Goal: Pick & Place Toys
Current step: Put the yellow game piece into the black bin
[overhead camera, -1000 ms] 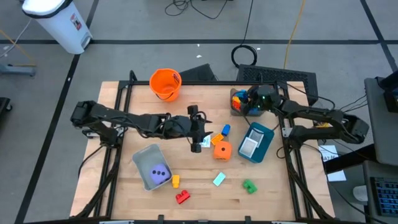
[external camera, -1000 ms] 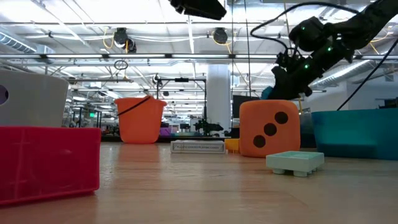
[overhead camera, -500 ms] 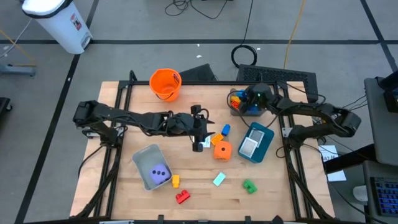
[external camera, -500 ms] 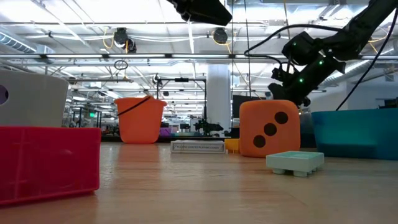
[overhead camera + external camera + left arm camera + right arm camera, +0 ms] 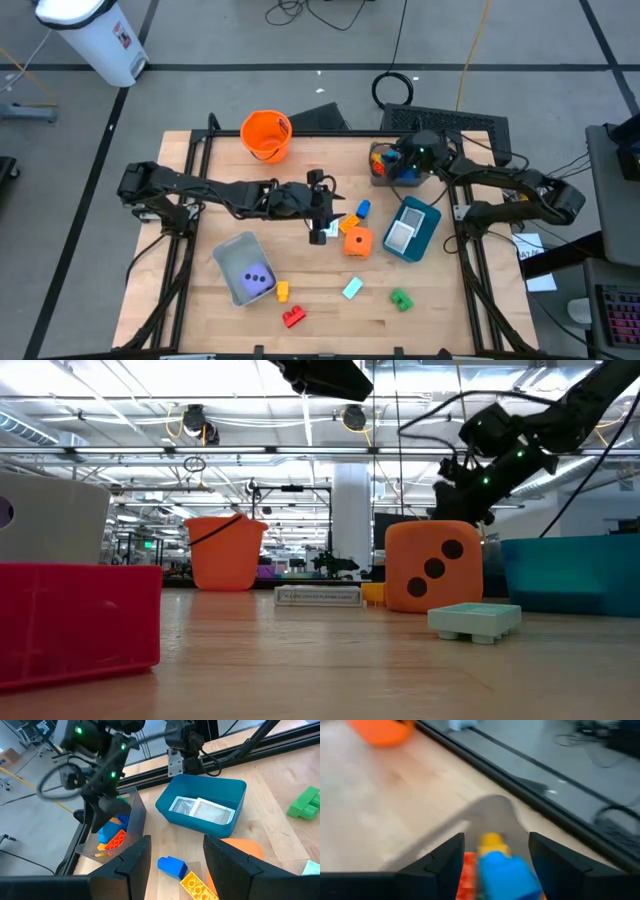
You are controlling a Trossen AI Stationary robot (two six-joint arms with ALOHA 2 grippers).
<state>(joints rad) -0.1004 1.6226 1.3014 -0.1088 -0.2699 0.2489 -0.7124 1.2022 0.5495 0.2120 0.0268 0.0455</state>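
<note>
Right gripper [image 5: 393, 160] hangs over the grey bin [image 5: 381, 176] at the table's far right, fingers [image 5: 445, 865] spread, nothing clamped between them; in the right wrist view a glossy blue block [image 5: 509, 871] with a yellow block [image 5: 491, 840] and an orange studded one [image 5: 469, 865] sit in the gap below, inside the bin. Left gripper [image 5: 318, 222] hovers mid-table above a flat white picture card [image 5: 316, 236], fingers [image 5: 132, 865] parted and empty. Just beside it: a rounded blue block [image 5: 363, 208], long axis running diagonally away from the card toward the far right; a yellow studded brick [image 5: 331, 227] lying diagonal; and the orange die [image 5: 356, 241], a rounded cube, dark dots facing up and toward the low camera. The teal bin [image 5: 425, 232], smooth plastic, rectangular, holds white ribbed cards [image 5: 402, 234]. The lilac-grey bin [image 5: 228, 262] near the front left holds the purple die [image 5: 257, 280]. On the bare wood table [image 5: 330, 310] in front: small yellow block [image 5: 282, 291], red block [image 5: 293, 317], pale teal flat block [image 5: 352, 289] lying diagonal, green block [image 5: 401, 299]. Low view shows the teal block studs-down. The orange bucket [image 5: 265, 135], round with a wire handle, stands at the far edge.
</note>
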